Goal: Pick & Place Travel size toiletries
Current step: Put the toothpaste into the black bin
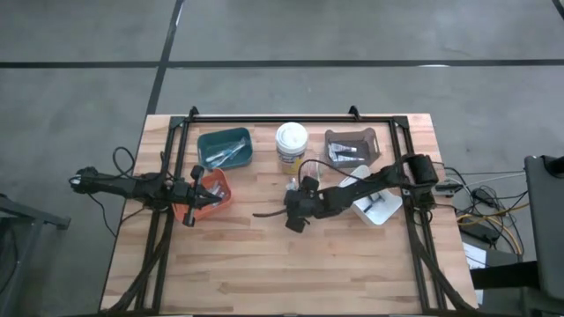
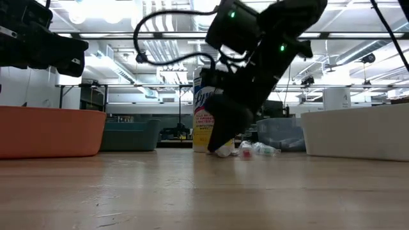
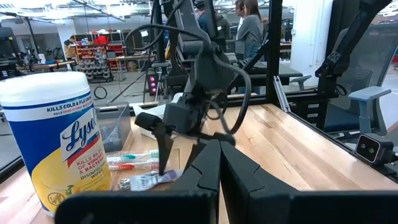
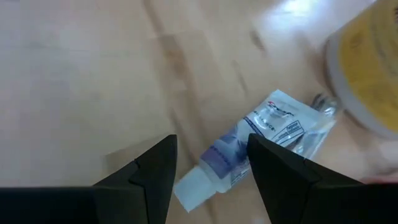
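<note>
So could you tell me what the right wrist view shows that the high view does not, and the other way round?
Only the right wrist view shows the small squeeze tube lying flat between the right gripper's open fingers, its white cap toward the camera. Only the high view shows the teal bin, grey bin, orange bin, white bin and the left gripper over the orange bin. Both show the yellow-labelled tub and wooden table.

The squeeze tube (image 4: pixel 249 152) is laid on the bench (image 1: pixel 264 264) just beside the tub (image 1: pixel 292 145), beneath the right pincer (image 1: pixel 293 211).
</note>
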You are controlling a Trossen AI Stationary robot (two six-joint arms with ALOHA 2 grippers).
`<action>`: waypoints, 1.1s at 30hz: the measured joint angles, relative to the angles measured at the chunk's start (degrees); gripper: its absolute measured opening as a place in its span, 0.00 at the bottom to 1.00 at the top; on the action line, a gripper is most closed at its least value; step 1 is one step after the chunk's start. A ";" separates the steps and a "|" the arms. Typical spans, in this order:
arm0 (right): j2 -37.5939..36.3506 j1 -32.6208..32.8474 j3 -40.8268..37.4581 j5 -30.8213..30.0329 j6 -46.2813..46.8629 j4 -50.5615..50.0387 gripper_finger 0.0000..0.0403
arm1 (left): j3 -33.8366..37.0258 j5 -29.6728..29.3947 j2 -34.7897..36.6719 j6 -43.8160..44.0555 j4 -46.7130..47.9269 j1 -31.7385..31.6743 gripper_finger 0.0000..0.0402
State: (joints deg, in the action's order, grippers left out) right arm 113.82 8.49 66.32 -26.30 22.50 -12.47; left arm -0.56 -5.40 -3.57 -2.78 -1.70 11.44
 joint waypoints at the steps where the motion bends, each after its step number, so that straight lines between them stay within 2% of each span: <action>1: 0.68 -0.02 0.07 -1.20 0.00 0.13 0.48 | 0.00 0.01 -0.01 -0.01 0.00 0.01 0.02; 4: 2.16 -0.02 0.11 -4.03 0.00 0.09 0.48 | -0.02 0.01 0.00 -0.01 -0.01 0.02 0.02; 8: 2.32 0.00 0.13 -4.42 0.00 -0.28 0.46 | 0.00 0.00 0.00 0.01 0.01 0.00 0.02; 14: 1.26 -0.07 0.09 -4.17 0.67 -3.76 0.37 | 0.00 0.01 0.00 0.01 -0.01 0.02 0.02; 21: -0.89 -0.02 0.00 -3.80 7.27 -12.38 0.26 | -0.01 0.01 -0.02 0.00 -0.01 0.02 0.02; 33: -8.53 -0.02 -0.11 1.79 10.14 -21.01 0.10 | 0.00 0.01 0.00 0.01 -0.04 0.02 0.02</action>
State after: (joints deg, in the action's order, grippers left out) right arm 105.28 8.47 66.22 -24.51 32.64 -33.48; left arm -0.56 -5.39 -3.57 -2.76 -1.74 11.46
